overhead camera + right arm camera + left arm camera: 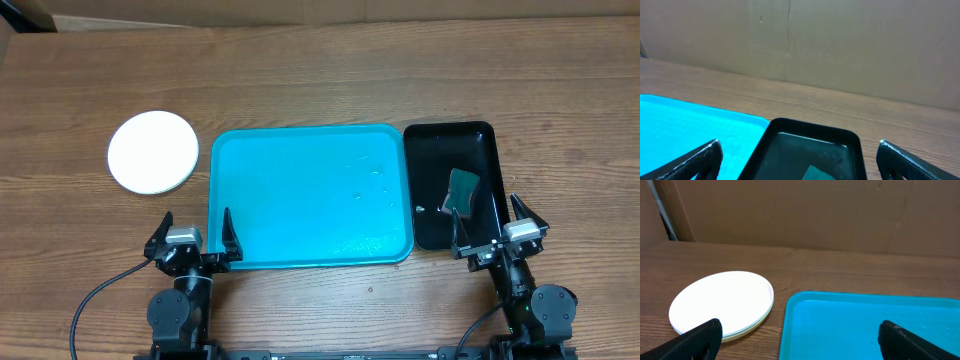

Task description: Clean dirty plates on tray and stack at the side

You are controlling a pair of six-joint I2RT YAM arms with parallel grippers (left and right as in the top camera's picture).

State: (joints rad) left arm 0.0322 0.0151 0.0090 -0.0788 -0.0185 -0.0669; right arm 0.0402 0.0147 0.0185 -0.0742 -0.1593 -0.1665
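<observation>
Left jaws: the left gripper (195, 222) is spread wide with nothing between its fingers. It is raised by the near-left corner of the tray, which I read as a rest pose, clear of the work.
Right jaws: the right gripper (488, 225) is likewise spread and empty, at the near end of the small glossy black rectangular tray (438, 150).
Sponge: a dark green sponge block (462, 190) lies in that black tray just ahead of my right fingers, handy for wiping.
Tray: the large turquoise plastic tray with rounded corners (300, 190) lies between the arms, bare of plates, with a few wet glints on it.
Plates: the round plastic plates (153, 151) sit as one stack on the brown wooden table (330, 80), left of the tray and not touching it. The top plate is white, and the left wrist view shows a greenish rim under it.
Judgement: the stacking looks done to me.
</observation>
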